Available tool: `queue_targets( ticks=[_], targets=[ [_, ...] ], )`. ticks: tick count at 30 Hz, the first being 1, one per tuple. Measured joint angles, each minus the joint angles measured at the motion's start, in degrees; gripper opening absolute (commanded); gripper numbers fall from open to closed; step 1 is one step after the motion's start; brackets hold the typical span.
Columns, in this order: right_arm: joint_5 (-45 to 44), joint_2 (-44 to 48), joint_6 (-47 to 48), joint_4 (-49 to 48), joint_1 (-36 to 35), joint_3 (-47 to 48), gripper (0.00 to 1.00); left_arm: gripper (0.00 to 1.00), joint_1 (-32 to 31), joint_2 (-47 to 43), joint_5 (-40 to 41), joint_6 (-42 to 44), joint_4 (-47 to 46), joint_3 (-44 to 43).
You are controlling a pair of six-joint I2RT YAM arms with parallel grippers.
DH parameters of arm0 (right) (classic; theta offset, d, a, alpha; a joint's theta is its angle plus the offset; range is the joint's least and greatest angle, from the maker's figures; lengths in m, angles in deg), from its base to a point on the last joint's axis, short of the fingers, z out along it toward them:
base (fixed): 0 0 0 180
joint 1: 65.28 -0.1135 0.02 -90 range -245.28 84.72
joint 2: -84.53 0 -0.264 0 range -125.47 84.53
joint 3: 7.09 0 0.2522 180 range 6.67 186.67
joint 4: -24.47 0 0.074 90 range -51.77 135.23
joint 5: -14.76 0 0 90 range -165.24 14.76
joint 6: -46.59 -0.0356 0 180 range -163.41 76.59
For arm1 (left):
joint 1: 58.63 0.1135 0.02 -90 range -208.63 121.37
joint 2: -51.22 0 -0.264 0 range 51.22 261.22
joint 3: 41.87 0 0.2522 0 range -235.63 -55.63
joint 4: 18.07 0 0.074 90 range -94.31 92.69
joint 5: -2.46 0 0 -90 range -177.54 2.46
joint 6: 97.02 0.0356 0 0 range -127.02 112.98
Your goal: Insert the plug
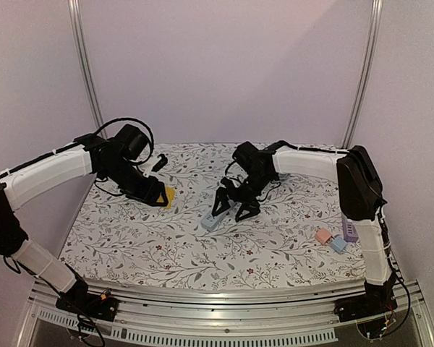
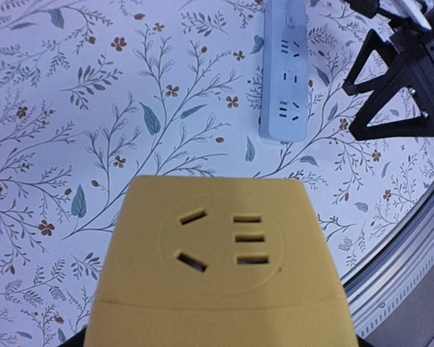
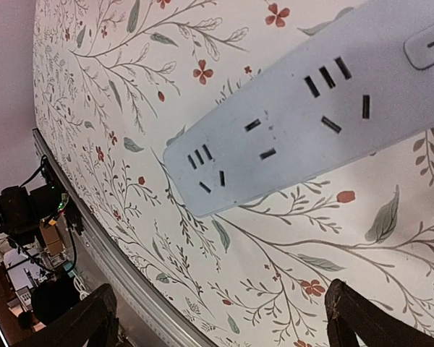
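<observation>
Item 1, left gripper [image 1: 158, 194]: closed about halfway on the yellow plug [image 2: 217, 260], a blocky adapter carried clear of the table [image 1: 166, 249]. The left wrist view shows the plug's rear face, which has 2 groups of socket slots. Its pins are on the hidden side.

Item 2, right gripper [image 1: 231, 211]: jaws at their widest and holding nothing. It hangs over the power strip [image 1: 214, 220], with both fingers on the same side and neither touching it, as far as the right wrist view shows.

Item 3, power strip: pale grey and flat on the floral cloth near the middle of the table, slot face up. At least 2 groups of slots are unoccupied. Its long axis runs diagonally from near-left to far-right in the top view.

Relation governing the move: the strip lies to the right of the held plug and a little nearer the bases, apart from it. The right arm is the closer one, placed to steady the strip. By judgement, the left arm must travel rightward, turn the pins down and line them up with 1 slot group.

Item 4, 2 small blocks [image 1: 337, 238], pink and blue, and a purple power strip, close together at the right edge.
</observation>
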Motion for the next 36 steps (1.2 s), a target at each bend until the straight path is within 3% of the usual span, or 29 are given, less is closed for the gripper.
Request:
queue_targets(
  ticks=[8, 17, 27, 36],
  targets=[
    [-3.06, 10.56, 0.46, -2.14, 0.0, -9.6, 0.99, 0.0, -4.33, -1.2, 3.34, 2.36, 0.31, -1.27],
    [-8.61, 20.28, 0.52, -4.57, 0.02, -20.87, 0.99, 0.0, -9.92, 0.22, 7.69, 6.49, 4.87, -9.42],
    [-13.97, 29.22, -0.04, -5.81, 1.77, -31.26, 0.99, 0.0, -11.23, 12.35, 6.82, 9.86, 12.52, -20.63],
    [-16.33, 36.39, -1.18, -7.34, 2.89, -37.09, 0.99, 0.0, -11.89, 23.39, 4.57, 7.06, 17.79, -29.11]
  ],
)
